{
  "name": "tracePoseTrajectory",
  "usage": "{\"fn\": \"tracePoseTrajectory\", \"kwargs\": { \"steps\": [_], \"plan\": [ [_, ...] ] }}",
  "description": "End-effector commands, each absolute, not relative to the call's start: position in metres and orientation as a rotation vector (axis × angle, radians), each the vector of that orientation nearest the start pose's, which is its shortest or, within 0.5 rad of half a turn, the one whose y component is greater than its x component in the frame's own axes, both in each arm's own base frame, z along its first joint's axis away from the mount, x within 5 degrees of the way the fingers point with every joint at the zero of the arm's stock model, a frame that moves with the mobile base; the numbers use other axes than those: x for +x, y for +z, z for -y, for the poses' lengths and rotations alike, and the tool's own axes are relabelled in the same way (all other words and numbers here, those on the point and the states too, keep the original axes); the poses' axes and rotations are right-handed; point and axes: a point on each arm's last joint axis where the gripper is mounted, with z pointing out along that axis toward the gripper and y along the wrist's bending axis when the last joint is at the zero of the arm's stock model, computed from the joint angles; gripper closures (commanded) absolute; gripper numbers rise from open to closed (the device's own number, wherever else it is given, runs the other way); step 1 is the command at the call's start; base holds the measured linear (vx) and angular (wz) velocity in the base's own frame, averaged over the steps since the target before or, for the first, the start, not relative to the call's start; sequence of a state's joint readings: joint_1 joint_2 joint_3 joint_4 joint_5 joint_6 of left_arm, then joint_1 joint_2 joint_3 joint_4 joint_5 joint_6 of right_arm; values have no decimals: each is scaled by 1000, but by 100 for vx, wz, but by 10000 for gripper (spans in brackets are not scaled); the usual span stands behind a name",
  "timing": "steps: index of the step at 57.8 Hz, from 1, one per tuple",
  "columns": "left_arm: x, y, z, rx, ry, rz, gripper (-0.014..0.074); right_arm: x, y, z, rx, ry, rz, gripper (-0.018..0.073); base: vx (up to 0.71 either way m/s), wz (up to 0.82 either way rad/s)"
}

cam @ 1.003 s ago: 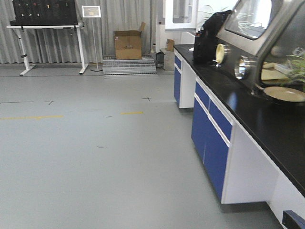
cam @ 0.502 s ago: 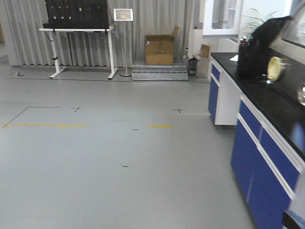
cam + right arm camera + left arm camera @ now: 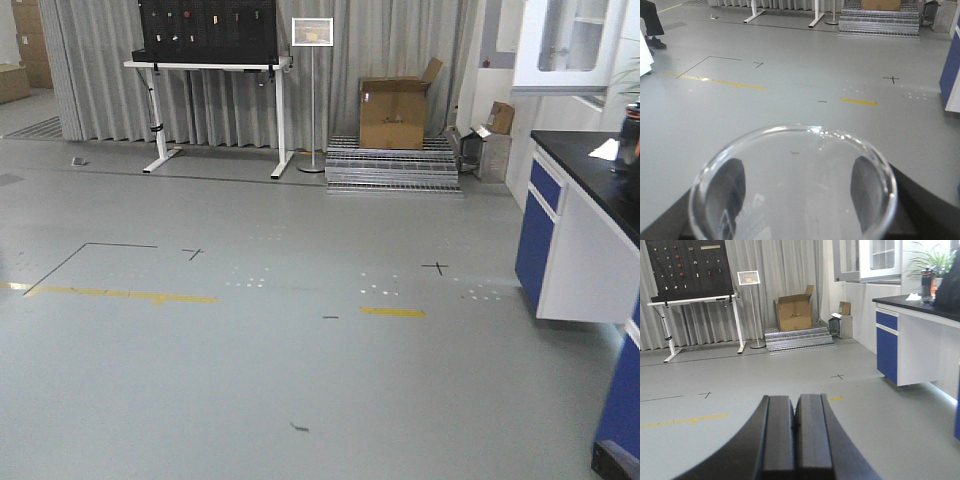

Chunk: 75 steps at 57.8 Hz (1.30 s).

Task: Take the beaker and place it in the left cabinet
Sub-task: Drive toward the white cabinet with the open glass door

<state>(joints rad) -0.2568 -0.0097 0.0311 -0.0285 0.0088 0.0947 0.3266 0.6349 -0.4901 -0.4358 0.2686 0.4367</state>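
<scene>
Beaker (image 3: 792, 197) of clear glass fills the lower half of the right wrist view, its flared round rim and open mouth turned up toward the lens and its long axis running roughly upright, away from the camera toward the grey floor (image 3: 800, 90). The right gripper (image 3: 795, 200) grips it, dark fingers (image 3: 920, 212) pressing the wall on either side and showing through the glass. The left gripper (image 3: 795, 407) carries nothing, its two black pads closed flat against each other above open floor. Yellow tape strips (image 3: 392, 311) and black cross marks lie on the floor ahead. Against the grey curtain at the back stand a black pegboard (image 3: 207, 28) on a white-legged table, a sign stand (image 3: 312, 32) and an open cardboard box (image 3: 392, 113) on a stack of metal grates. A blue-and-white lab bench (image 3: 570, 250) with a black top lines the right side.
</scene>
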Motion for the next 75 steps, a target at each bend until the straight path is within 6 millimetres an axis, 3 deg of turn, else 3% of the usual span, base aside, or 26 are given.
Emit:
{"fn": "tracePoseTrajectory", "kwargs": {
  "steps": [1, 75],
  "plan": [
    [54, 205, 14, 222, -168, -1412, 595, 131, 319, -36, -234, 154, -1759, 565, 75, 7],
    [54, 205, 14, 223, -168, -1413, 595, 131, 319, -36, -234, 154, -1759, 565, 76, 4]
  ]
}}
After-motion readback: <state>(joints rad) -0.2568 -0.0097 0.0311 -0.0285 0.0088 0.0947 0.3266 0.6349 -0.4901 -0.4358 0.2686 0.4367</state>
